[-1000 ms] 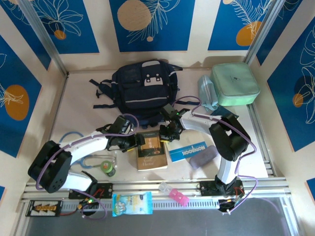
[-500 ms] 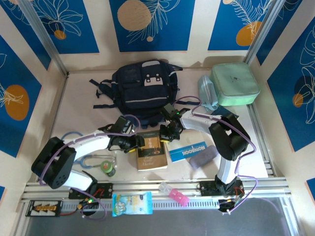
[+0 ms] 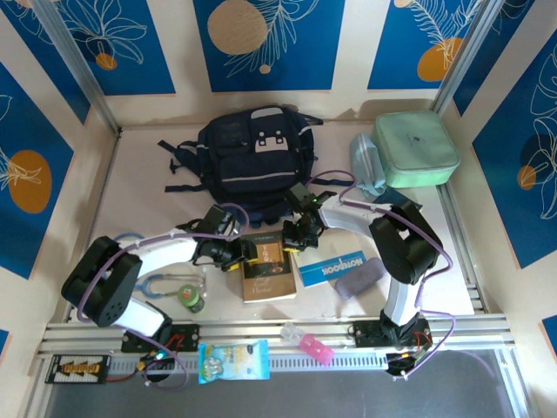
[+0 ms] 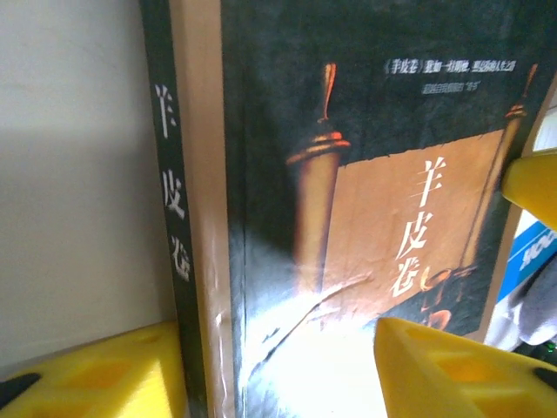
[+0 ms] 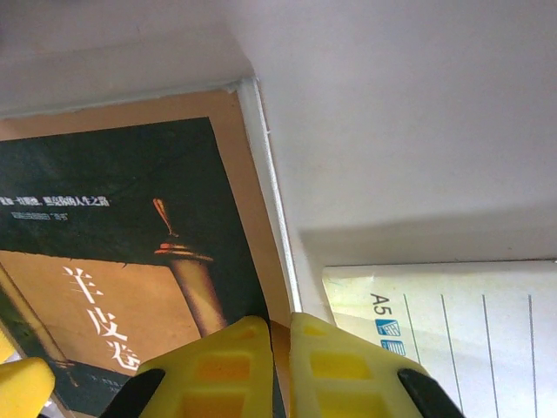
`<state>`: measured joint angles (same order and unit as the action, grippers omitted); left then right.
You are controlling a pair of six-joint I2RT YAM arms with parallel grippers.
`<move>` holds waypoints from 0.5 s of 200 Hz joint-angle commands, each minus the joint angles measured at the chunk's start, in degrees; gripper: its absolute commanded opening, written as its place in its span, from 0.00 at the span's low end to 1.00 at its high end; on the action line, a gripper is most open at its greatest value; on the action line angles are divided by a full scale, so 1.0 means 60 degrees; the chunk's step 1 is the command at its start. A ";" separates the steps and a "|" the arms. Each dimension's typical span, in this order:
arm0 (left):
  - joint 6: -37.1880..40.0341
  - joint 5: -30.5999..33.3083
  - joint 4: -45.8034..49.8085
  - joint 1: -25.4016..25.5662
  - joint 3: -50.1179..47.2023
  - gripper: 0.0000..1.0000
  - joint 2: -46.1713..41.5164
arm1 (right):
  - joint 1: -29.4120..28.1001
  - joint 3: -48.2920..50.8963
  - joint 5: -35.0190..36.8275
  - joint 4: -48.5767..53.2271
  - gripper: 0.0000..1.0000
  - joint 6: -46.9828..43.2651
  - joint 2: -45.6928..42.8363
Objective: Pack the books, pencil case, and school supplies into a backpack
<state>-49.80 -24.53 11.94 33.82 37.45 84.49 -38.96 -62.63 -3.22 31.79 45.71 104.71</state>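
At the near middle of the table (image 3: 139, 200), left gripper (image 3: 241, 252): jaws part-open, narrower than a second ago. One yellow finger (image 4: 104, 370) sits beside the spine of the brown-cover book (image 3: 268, 272) and the other over its cover; whether either presses is unclear. Right gripper (image 3: 301, 235): closed, fingertips together at the book's opposite long edge, possibly nipping the cover. The book lies flat between the two, the NOTEBOOK (image 3: 336, 265) just beside it and the backpack (image 3: 252, 157) beyond, so the narrowing reads as the start of a lift, with packing not begun.
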 commanded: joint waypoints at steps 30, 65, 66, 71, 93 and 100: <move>-0.0221 -0.1818 -0.1694 0.0090 0.0168 0.45 -0.1069 | -0.0064 0.0749 0.1369 0.0156 0.10 0.0086 0.1602; 0.0100 -0.1303 -0.0903 0.0090 0.0297 0.36 -0.0800 | -0.0075 0.0785 0.1369 0.0107 0.10 0.0086 0.1579; 0.0121 -0.1288 -0.0876 0.0083 0.0316 0.36 -0.0783 | -0.0072 0.0785 0.1370 0.0107 0.10 0.0086 0.1571; 0.0207 -0.1248 -0.0738 0.0090 0.0394 0.32 -0.0694 | -0.0071 0.0796 0.1383 0.0121 0.10 0.0083 0.1531; 0.0569 -0.0968 -0.0109 0.0090 0.0732 0.15 -0.0637 | -0.0057 0.0907 0.1456 0.0172 0.14 0.0042 0.1064; 0.0668 -0.0880 0.0074 0.0090 0.0847 0.09 -0.0735 | -0.0040 0.0952 0.1474 0.0181 0.15 0.0013 0.0804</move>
<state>-48.64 -29.71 10.13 33.91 38.52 80.71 -38.85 -62.52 -3.33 31.48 45.65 104.62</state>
